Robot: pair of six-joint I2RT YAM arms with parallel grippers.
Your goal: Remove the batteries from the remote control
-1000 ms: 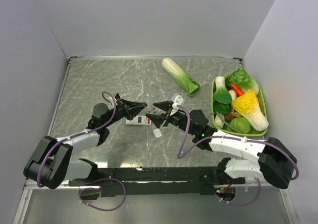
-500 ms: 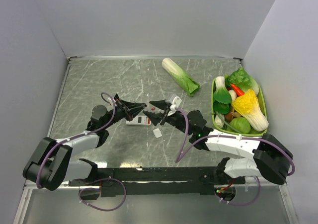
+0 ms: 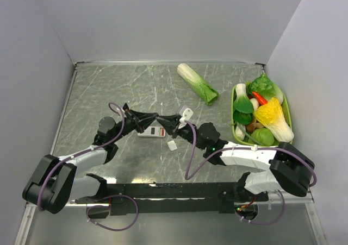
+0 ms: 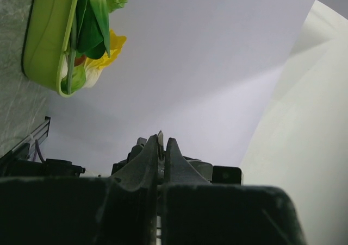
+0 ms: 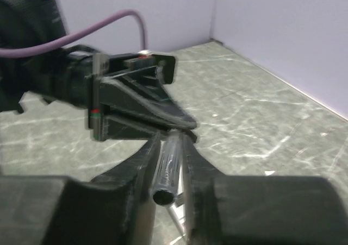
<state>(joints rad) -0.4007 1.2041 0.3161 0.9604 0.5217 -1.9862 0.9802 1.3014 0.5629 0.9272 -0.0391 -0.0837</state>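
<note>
Hovering tip to tip over the work: left gripper [image 3: 156, 116] is fully clenched, with the far end of a slim cylinder pinched in its jaw tips. Right gripper [image 3: 166, 122] has its jaws drawn narrow around the same slim cylinder [image 5: 165, 171], probably a battery, its colour lost to blur; cannot tell whether the pads actually bear on it. Remote control [image 3: 152, 131] lies flat on the table [image 3: 109, 87], just beneath both jaw tips on their bases side. Judgement: the cylinder is light, rigid and smooth, apt to roll or squirt out; best taken across its middle, pads square to its length. The remote is light and would slide if nudged. White cover piece [image 3: 172, 145] sits just to the bases side of the right jaws. Open table lies beyond the jaws; cabbage [image 3: 197, 83] and basket [image 3: 233, 112] stand well apart, off the right jaws' outer side.
</note>
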